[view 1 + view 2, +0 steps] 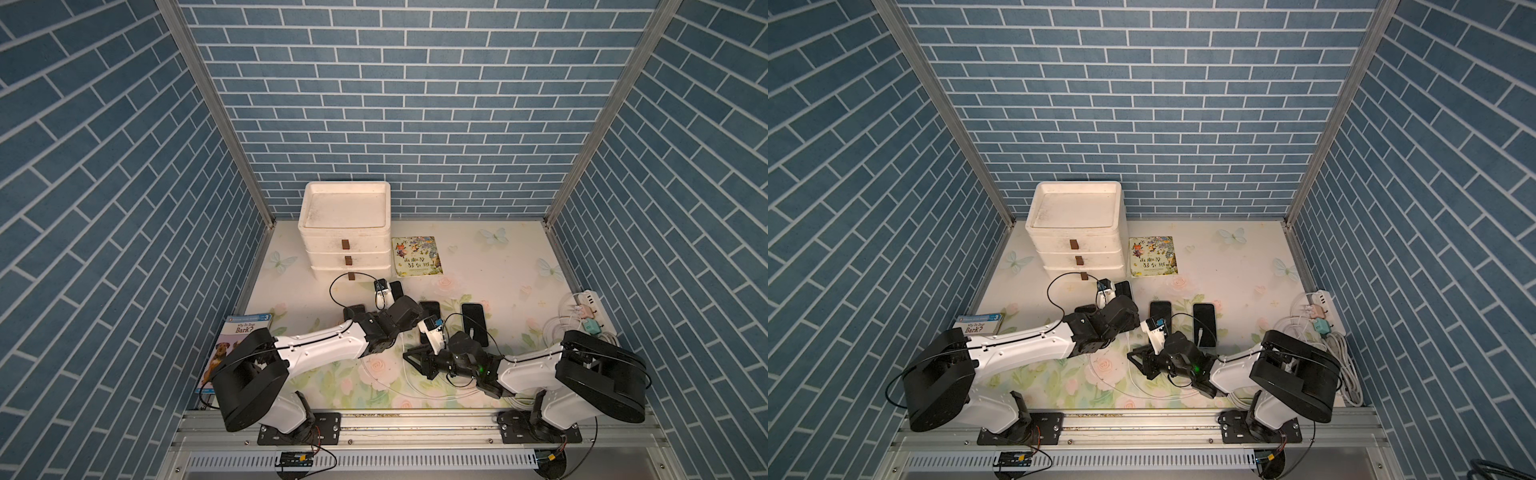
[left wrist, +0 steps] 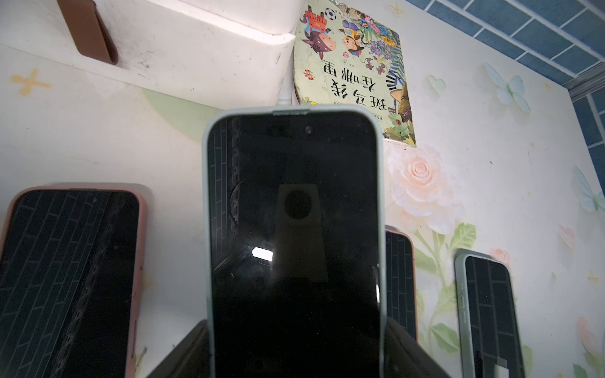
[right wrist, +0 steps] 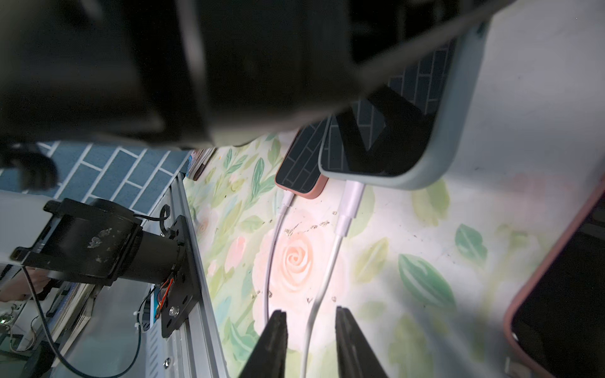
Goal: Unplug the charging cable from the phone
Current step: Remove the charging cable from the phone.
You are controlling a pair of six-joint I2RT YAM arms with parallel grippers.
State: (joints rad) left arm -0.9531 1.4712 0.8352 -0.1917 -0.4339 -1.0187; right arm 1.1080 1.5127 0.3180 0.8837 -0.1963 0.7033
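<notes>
Left gripper is clamping the phone, below centre in both top views; right gripper is straddling the cable. Its jaws are partly open.

The flowered bench is carrying a white drawer unit at the back, a picture book lying just beside it, a dog book at the left edge, a power strip at the right edge, and dark phones and white cables lying between.
</notes>
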